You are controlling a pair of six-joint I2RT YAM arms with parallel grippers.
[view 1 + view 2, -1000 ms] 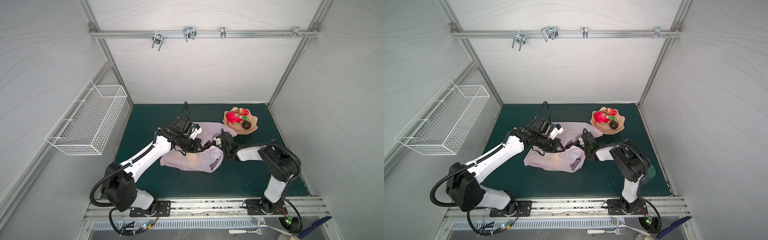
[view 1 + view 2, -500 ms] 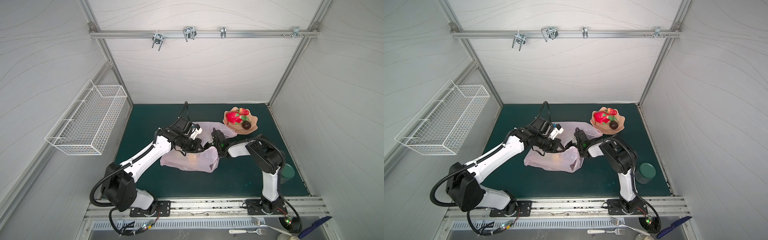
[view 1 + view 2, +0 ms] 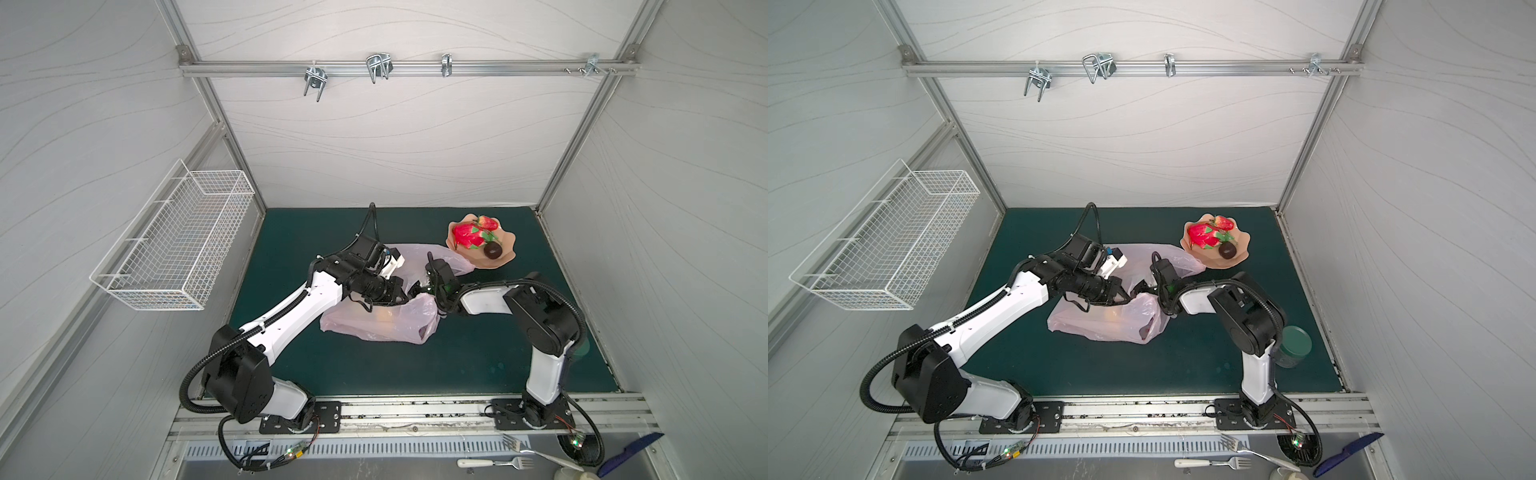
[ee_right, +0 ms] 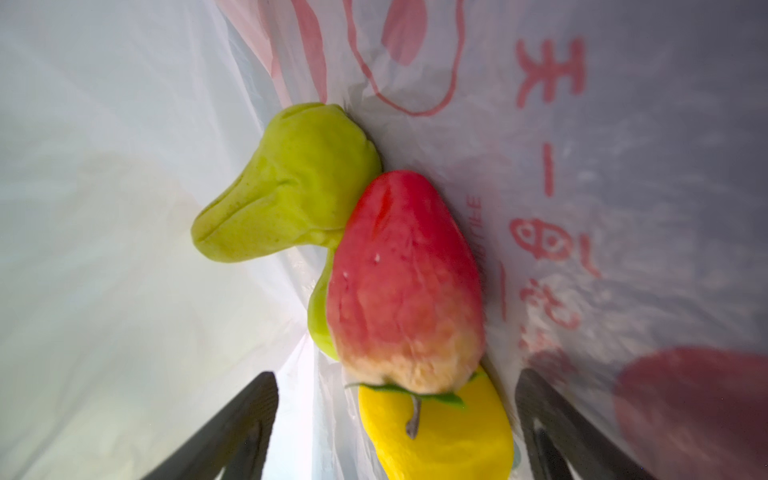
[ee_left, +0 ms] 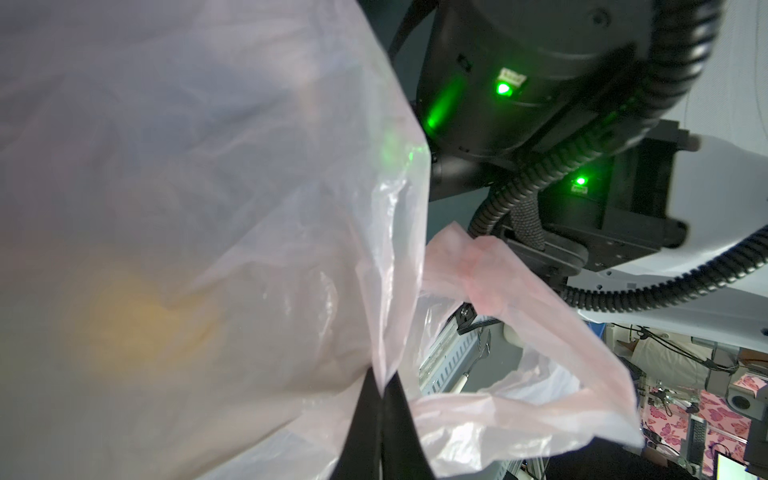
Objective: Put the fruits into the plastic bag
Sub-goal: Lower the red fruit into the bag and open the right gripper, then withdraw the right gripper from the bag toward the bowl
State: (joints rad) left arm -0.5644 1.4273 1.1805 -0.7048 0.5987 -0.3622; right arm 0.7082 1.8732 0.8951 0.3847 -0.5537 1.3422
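Right wrist: right pincer [image 4: 395,374] has spread, strawberry [image 4: 405,286] loose (inside plastic bag [image 4: 124,187]).

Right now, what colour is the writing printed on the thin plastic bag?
Red, on the translucent pale pink plastic bag; clearest in the right wrist view.

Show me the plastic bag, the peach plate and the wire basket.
plastic bag [image 3: 386,328], in a top view, crinkled lower body
peach plate [image 3: 508,249], in a top view, bare right rim
wire basket [image 3: 174,245], in a top view, mesh wall
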